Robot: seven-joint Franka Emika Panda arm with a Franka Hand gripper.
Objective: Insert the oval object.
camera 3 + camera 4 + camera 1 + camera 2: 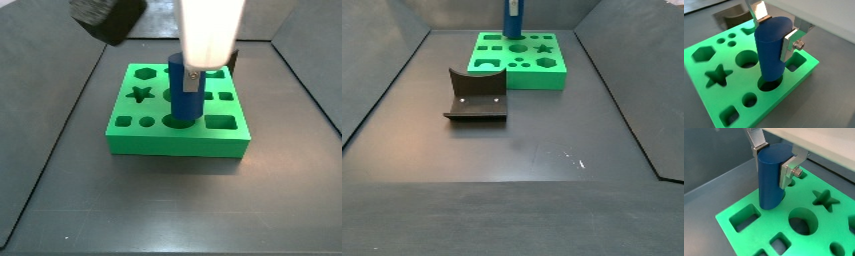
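The oval object (771, 50) is a smooth dark blue peg, held upright over the green block (724, 95). My gripper (776, 27) is shut on its upper part, one silver finger on each side. It shows the same way in a wrist view (774, 159), with the peg (769, 180) above the block (804, 240). The peg's lower end is still above the block, close to a hole near the block's edge. In a side view the peg (183, 95) is held above the block (181, 135) under my gripper (193, 74). In the far side view the peg (515, 18) is held over the block's back (520, 70).
The block has several other shaped holes, among them a star (717, 75), a hexagon (704, 52) and a large round one (746, 58). The dark fixture (476, 95) stands on the floor in front of the block. Grey walls bound the floor.
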